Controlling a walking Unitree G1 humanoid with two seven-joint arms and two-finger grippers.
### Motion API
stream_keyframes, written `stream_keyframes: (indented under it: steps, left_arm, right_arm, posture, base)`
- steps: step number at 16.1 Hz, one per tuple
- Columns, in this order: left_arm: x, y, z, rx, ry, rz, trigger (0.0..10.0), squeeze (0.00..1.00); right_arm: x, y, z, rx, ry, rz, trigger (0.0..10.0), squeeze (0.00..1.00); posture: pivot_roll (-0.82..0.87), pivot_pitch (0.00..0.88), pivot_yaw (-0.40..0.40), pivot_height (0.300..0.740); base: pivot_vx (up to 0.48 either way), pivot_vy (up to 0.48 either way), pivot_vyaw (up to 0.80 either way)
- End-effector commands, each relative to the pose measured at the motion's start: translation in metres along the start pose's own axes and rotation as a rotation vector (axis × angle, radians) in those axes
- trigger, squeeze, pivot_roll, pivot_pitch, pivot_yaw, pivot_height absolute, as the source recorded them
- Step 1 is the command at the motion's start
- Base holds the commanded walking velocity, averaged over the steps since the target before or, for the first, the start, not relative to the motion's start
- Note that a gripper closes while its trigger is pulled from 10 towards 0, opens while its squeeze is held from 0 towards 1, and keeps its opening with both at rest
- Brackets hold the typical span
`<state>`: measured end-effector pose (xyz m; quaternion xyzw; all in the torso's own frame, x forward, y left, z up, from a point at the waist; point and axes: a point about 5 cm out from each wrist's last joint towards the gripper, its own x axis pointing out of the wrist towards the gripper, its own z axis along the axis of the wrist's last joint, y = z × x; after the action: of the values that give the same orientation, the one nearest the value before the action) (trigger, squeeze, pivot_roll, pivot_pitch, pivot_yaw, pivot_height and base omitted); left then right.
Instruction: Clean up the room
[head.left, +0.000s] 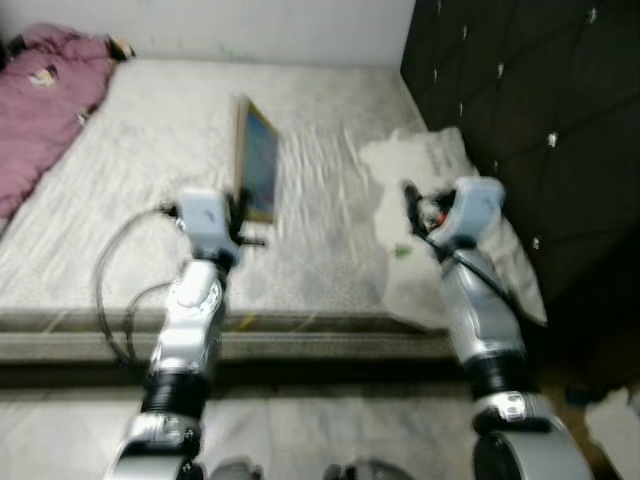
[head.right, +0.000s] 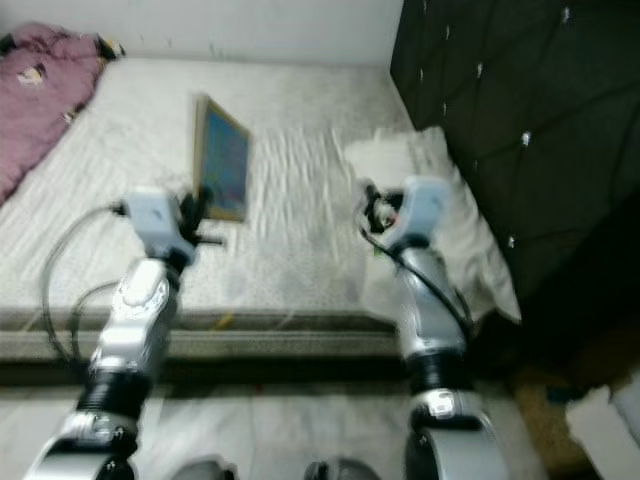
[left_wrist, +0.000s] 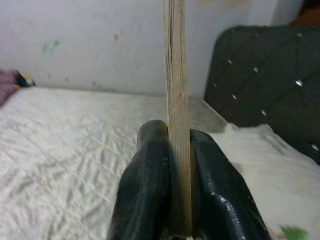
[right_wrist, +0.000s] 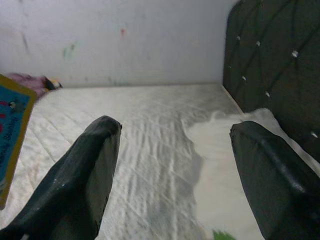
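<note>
A flat board with a wooden edge and a blue picture face stands upright over the bed. My left gripper is shut on its lower edge. In the left wrist view the thin wooden edge rises between the two black fingers. My right gripper hovers open above a white pillow by the headboard, nothing between its fingers. The board's blue face also shows in the right wrist view.
A pink blanket lies bunched at the bed's far left. A dark tufted headboard stands on the right. A small green scrap lies on the pillow. White litter lies on the floor at the right.
</note>
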<state>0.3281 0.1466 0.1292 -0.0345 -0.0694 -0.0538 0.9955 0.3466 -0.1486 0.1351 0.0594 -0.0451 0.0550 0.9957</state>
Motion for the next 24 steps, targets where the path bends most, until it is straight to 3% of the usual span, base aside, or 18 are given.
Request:
stream_keyframes:
  steps: [1, 5, 13, 16, 24]
  left_arm:
    - [0.0069, -0.0051, 0.0172, 0.000, -0.078, -0.020, 10.0, 0.00]
    - [0.0080, -0.0027, 0.0161, -0.006, -0.067, 0.017, 10.0, 0.00]
    - [0.0075, -0.0060, 0.0181, -0.003, -0.081, -0.016, 10.0, 0.00]
    - [0.0062, -0.0081, 0.0184, -0.007, -0.088, -0.039, 10.0, 0.00]
    - [0.0054, -0.0090, 0.0188, -0.013, -0.089, -0.052, 10.0, 0.00]
  right_arm:
    - [0.0010, -0.0076, 0.0044, -0.012, -0.011, -0.018, 10.0, 0.00]
    - [0.0014, -0.0079, 0.0045, -0.011, -0.013, -0.021, 10.0, 0.00]
    - [0.0014, -0.0083, 0.0046, -0.010, -0.014, -0.024, 10.0, 0.00]
    - [0.0010, -0.0087, 0.0040, -0.006, -0.014, -0.027, 10.0, 0.00]
    - [0.0010, -0.0086, 0.0039, -0.005, -0.014, -0.027, 10.0, 0.00]
  posture:
    - [-0.02, 0.000, -0.019, 0.740]
    - [-0.02, 0.000, -0.017, 0.740]
    - [-0.01, 0.000, -0.019, 0.740]
    - [-0.01, 0.000, -0.017, 0.740]
    - [-0.01, 0.000, -0.017, 0.740]
  base:
    - [0.296, 0.000, 0.00]
    - [0.069, 0.000, 0.00]
    - [0.000, 0.000, 0.00]
    - [0.321, 0.000, -0.53]
    - [0.430, 0.000, 0.00]
